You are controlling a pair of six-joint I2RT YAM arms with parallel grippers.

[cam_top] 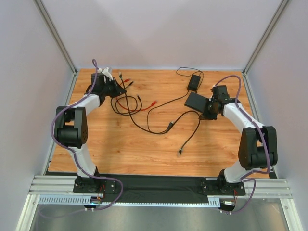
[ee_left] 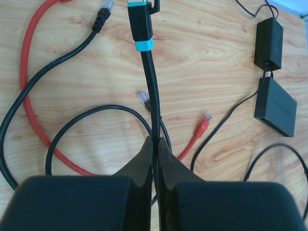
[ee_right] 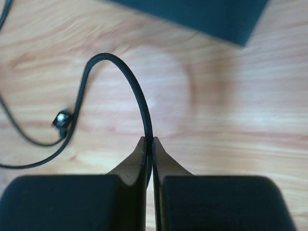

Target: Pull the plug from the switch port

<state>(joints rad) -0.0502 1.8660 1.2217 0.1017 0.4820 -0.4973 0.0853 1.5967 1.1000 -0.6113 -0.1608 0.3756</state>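
Observation:
The switch (cam_top: pixel 195 100) is a flat black box lying at the right of the wooden table; it also shows in the left wrist view (ee_left: pixel 276 108) and as a dark blurred edge in the right wrist view (ee_right: pixel 202 14). My right gripper (cam_top: pixel 207 110) sits just beside it, shut on a thin black cable (ee_right: pixel 137 91) that curves away to the left. Whether a plug sits in a port is hidden. My left gripper (cam_top: pixel 122 90), at the far left, is shut on a thick black cable (ee_left: pixel 152 91) ending in a black plug with a cyan band (ee_left: pixel 140 24).
A smaller black adapter brick (cam_top: pixel 194 83) lies behind the switch. Loose black cables (cam_top: pixel 154 127) and a red cable (ee_left: pixel 26 86) with a red plug (ee_left: pixel 204 123) sprawl over the table's middle and left. Grey walls with metal posts enclose the table.

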